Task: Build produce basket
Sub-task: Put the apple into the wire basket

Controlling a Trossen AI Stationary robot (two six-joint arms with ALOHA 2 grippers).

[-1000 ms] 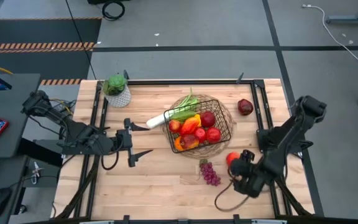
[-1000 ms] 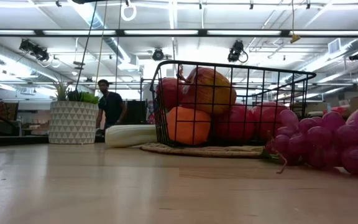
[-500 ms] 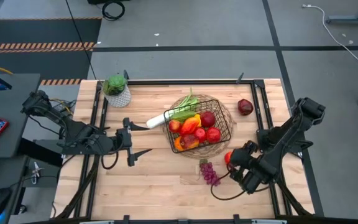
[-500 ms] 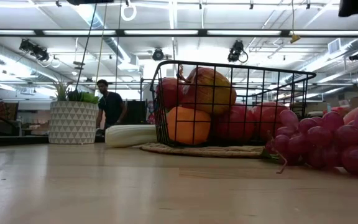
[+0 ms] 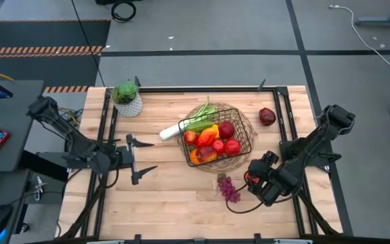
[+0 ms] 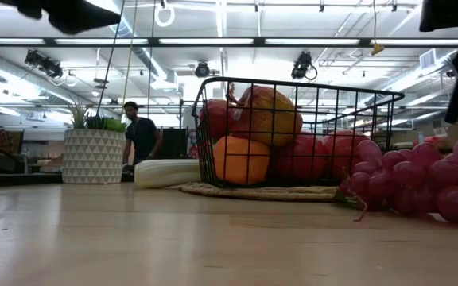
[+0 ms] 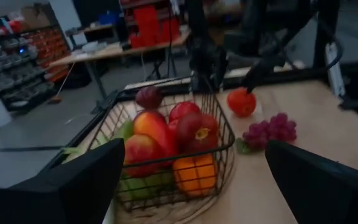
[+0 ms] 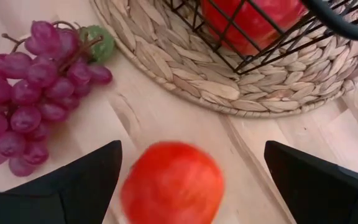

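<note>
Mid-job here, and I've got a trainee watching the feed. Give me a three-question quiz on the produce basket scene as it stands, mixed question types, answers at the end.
1. True or false: the bunch of purple toy grapes lies inside the black wire-grid basket.
2. Which item lies between the open fingers of the right gripper?
A. the long white-and-green toy leek
B. the small red-orange toy fruit
C. the dark red toy apple near the table's far right corner
3. Fill in: the basket rests on a round tan woven wicker ___.

Key: 1 false, the grapes are on the wooden table beside the mat. 2 B. 3 mat.
</note>
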